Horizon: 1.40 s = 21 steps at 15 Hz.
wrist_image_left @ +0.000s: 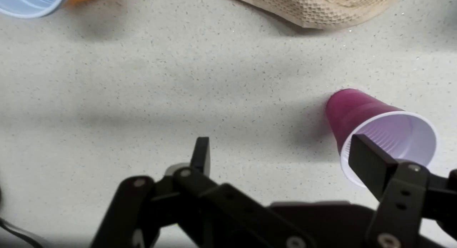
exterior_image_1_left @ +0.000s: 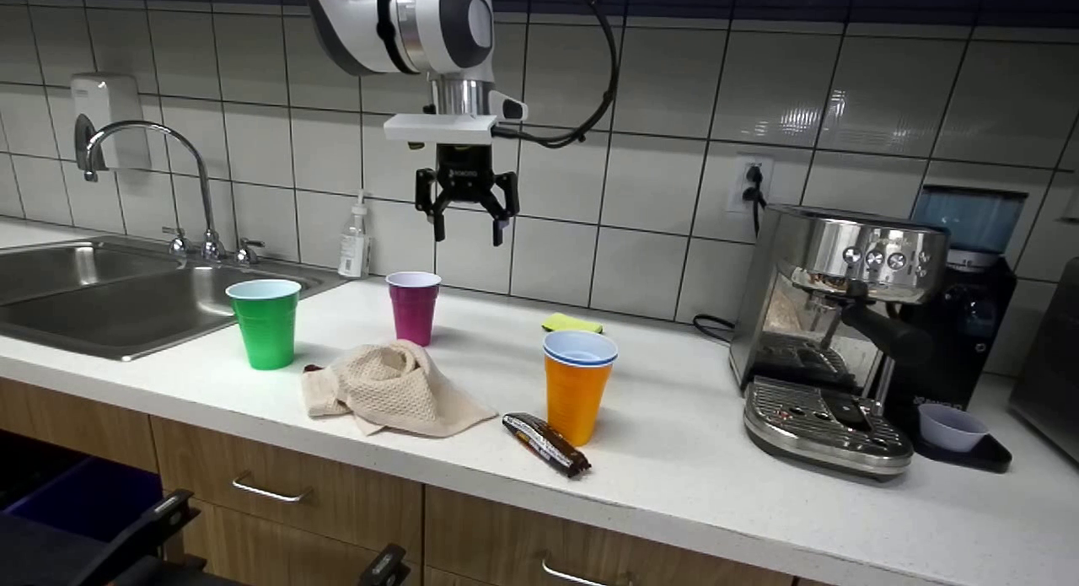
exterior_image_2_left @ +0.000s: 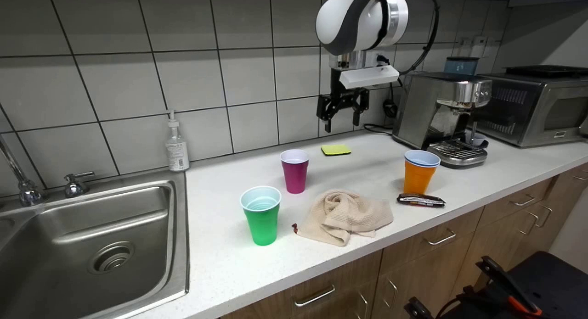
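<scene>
The end effector (exterior_image_1_left: 469,229) hung spread wide and unladen above the worktop (exterior_image_1_left: 674,400). Below, off to one side, the purple cup (exterior_image_1_left: 414,314) stood upright near the cloth (exterior_image_1_left: 392,392). It looked light, slick and crushable, best pinched gently across its middle.

Gripper (exterior_image_1_left: 468,232) downward (jaws wide apart)
</scene>
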### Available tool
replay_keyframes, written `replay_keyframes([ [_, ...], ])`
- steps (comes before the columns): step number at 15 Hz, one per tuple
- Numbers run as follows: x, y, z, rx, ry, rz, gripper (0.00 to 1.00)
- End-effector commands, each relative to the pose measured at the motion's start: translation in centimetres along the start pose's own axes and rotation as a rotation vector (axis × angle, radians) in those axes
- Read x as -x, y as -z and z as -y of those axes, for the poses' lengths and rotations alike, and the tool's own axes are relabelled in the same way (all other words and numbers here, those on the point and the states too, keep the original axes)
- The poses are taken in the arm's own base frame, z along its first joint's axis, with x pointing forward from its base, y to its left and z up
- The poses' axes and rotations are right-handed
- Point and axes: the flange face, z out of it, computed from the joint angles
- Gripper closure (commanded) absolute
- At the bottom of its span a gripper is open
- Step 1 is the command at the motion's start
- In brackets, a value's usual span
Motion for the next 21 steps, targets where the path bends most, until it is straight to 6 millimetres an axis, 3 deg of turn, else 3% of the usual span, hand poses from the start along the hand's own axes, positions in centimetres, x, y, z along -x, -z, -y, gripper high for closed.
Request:
replay_keyframes([
  [1,-1.3,0.0,1.5,-0.041,0.066,-0.014,0.00],
  [21,-5.0,-6.9,6.7,-0.063,0.199,0.018,0.00],
])
